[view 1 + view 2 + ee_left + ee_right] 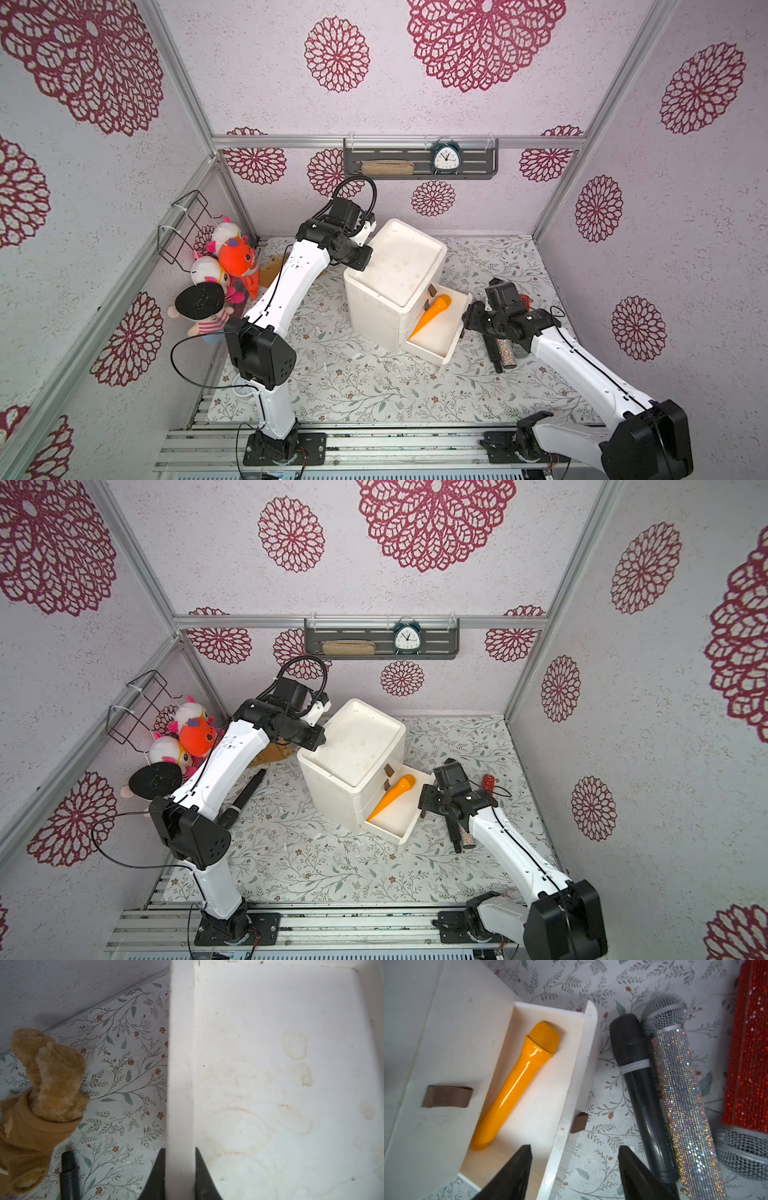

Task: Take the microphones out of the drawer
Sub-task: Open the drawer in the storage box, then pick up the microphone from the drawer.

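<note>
- The orange microphone is lying inside the open drawer.
- The right claw is hanging spread over the drawer's front.
- The left claw is pinching the rim of the white box.

No words or brand names to read anywhere. Just tiny nos. round face of clock, right of mid on wall shelf, too small to read.

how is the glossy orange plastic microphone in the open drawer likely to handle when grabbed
The glossy orange plastic microphone looks rigid and probably light. Its shiny, tapering handle may slip in the jaws. Being round, it could roll across the flat floor of the white drawer if nudged.
</note>
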Controlling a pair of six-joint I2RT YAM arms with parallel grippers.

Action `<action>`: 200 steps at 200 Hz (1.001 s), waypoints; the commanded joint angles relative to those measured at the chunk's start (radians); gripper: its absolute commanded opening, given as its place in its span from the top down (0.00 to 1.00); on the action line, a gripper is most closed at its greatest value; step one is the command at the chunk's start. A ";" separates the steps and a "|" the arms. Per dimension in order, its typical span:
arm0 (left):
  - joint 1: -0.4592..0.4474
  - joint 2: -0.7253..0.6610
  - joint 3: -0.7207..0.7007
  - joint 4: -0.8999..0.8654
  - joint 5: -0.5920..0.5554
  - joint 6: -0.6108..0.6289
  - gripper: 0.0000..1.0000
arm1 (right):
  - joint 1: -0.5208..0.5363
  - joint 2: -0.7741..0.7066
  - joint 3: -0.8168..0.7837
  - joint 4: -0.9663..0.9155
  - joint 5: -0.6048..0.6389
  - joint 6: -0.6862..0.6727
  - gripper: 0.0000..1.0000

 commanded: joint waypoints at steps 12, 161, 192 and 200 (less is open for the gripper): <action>-0.005 0.029 -0.026 -0.022 0.064 0.000 1.00 | 0.047 0.070 0.080 0.049 -0.025 0.040 0.29; -0.005 0.016 -0.048 -0.007 0.065 -0.001 1.00 | 0.093 0.401 0.094 0.337 -0.033 0.281 0.33; -0.005 0.017 -0.046 -0.007 0.059 0.003 1.00 | 0.094 0.426 0.071 0.390 -0.015 0.350 0.36; -0.005 0.017 -0.045 -0.006 0.059 0.003 1.00 | 0.098 0.437 0.073 0.396 -0.008 0.361 0.36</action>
